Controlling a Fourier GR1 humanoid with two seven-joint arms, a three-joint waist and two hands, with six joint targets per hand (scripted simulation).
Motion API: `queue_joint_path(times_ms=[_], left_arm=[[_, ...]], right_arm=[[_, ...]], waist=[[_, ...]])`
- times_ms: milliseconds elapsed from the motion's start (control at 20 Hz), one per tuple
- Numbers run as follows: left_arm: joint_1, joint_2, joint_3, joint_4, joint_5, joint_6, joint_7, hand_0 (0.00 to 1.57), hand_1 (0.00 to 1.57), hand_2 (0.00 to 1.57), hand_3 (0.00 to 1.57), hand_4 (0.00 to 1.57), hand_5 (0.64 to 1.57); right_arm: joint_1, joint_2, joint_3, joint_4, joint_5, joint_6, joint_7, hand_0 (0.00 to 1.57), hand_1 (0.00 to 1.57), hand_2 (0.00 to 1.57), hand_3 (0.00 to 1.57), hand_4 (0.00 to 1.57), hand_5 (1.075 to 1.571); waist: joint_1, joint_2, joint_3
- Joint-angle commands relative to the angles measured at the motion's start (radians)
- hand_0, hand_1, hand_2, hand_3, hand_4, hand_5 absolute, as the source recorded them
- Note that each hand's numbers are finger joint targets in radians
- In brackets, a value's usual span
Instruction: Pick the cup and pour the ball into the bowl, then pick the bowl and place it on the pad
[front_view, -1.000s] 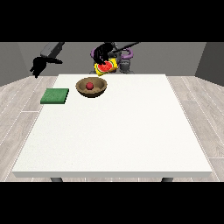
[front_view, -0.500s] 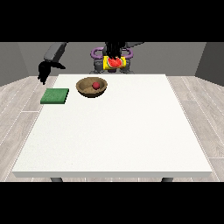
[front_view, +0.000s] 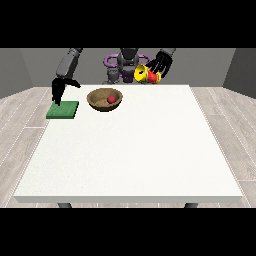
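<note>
Yellow and red cup (front_view: 148, 75) tipped on its side, held by the curled fingers of the robot hand (front_view: 162, 62) at the view's right, above the white surface's (front_view: 135, 150) far edge, red ball (front_view: 111, 99) inside the wooden bowl (front_view: 104, 99), green pad (front_view: 63, 109) just left of it, other robot hand (front_view: 60, 89) hanging over the pad, fingers pointing down, relaxed.

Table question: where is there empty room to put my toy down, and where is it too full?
The table is bare across its whole near half and right side, from the bowl to the front edge. It is crowded at the far left: the green pad with a hand above it, then the bowl holding the ball. The cup is held by the hand at the view's right.
</note>
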Motion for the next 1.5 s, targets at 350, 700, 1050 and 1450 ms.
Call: queue_joint_path(times_ms=[350, 700, 1050, 1450], left_arm=[[0.112, -0.082, 0.28, 0.039, 0.565, -0.009, -0.344, 0.0, 0.0, 0.0, 0.0, 0.4, 1.548], [0.159, -0.064, 0.356, 0.218, 0.635, -0.03, -0.465, 0.0, 0.0, 0.0, 0.0, 0.0, 1.523], [0.124, -0.067, 0.281, 0.112, 0.625, -0.077, -0.325, 0.0, 0.0, 0.0, 0.0, 0.0, 1.546], [0.081, -0.067, 0.231, 0.009, 0.635, -0.133, -0.295, 0.0, 0.0, 0.0, 0.0, 0.0, 1.557]], right_arm=[[-0.05, 0.154, 0.078, -0.114, 0.015, -0.061, 0.027, 0.0, 0.0, 0.0, 0.0, 0.42, 1.566], [0.004, 0.228, 0.181, -0.204, 0.06, -0.09, 0.133, 0.0, 0.0, 0.0, 0.0, 0.02, 1.54], [0.049, 0.227, 0.149, -0.061, 0.049, -0.07, 0.037, 0.0, 0.0, 0.0, 0.0, 0.19, 1.549], [0.052, 0.229, 0.087, 0.042, 0.026, -0.079, -0.111, 0.0, 0.0, 0.0, 0.0, 0.13, 1.531]], waist=[[-0.079, 0.14, 0.001], [-0.2, 0.042, 0.0046], [-0.11, 0.017, 0.0058], [-0.009, 0.123, 0.0071]])
